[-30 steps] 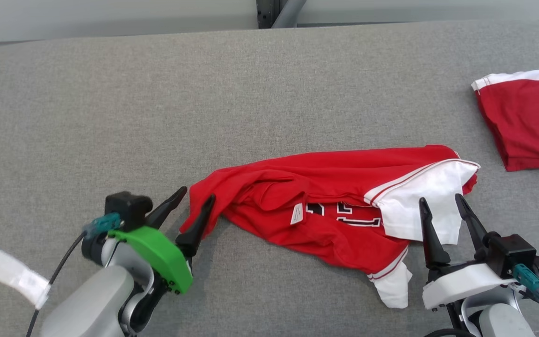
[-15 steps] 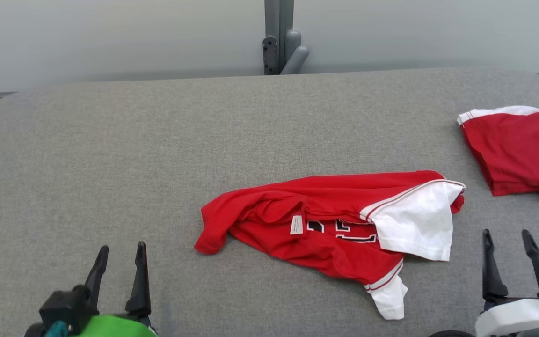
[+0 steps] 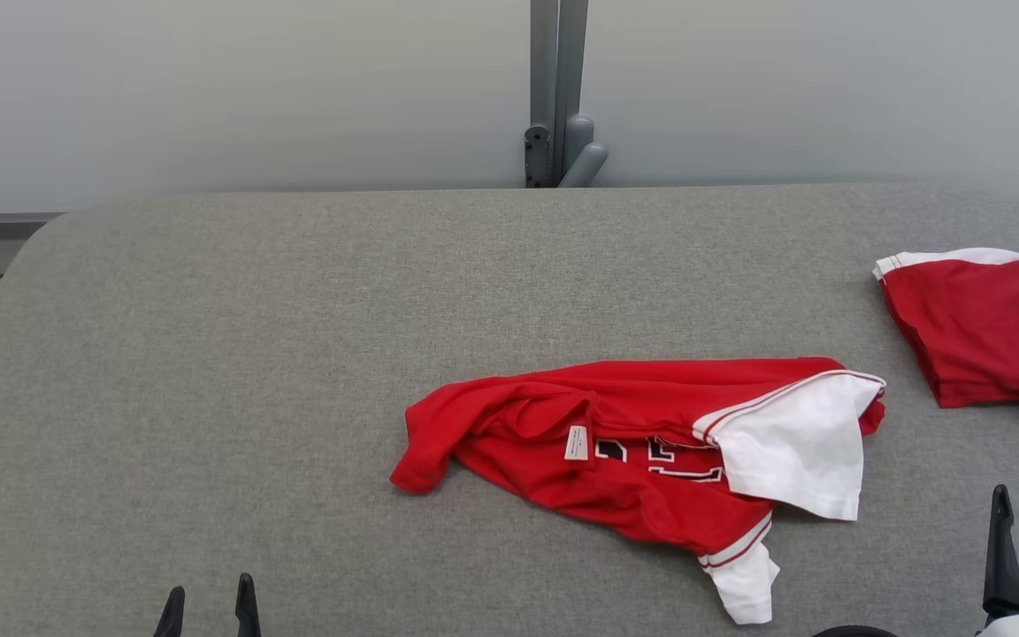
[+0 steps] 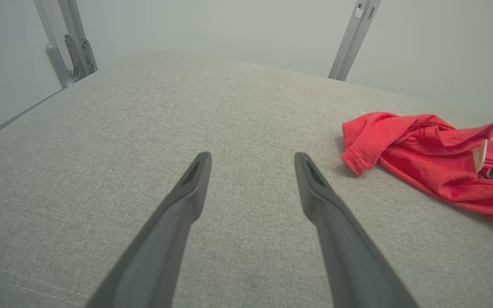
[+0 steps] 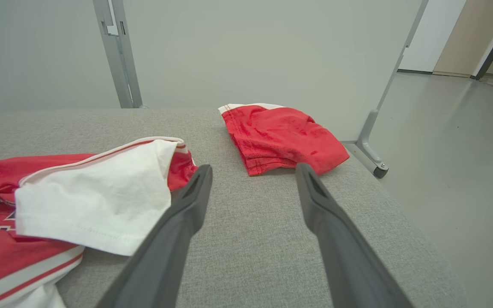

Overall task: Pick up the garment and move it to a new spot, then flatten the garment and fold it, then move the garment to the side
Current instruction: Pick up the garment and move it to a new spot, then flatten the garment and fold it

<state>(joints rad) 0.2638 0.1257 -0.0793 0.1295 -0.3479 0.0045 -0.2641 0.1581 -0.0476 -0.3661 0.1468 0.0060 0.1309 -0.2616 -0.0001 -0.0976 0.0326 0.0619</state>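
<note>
Both claws empty. My left claw (image 4: 251, 156) is spread wide over bare counter (image 3: 297, 354), off to the left of the garment (image 3: 633, 460) and not touching it. My right claw (image 5: 253, 167) is likewise agape, just beside the white sleeve (image 5: 96, 205). The garment lies crumpled right of centre, red body bunched, sleeve flopped over the lettering. A second red piece (image 3: 978, 327) sits folded at the far right. My reading: nothing flattened yet; smoothing, folding and the shift aside all remain.

A red garment (image 3: 633, 416) with white, red-striped sleeves and black lettering on a grey tabletop (image 3: 209, 354); a red, white-edged cloth (image 3: 978, 327), right of frame.
</note>
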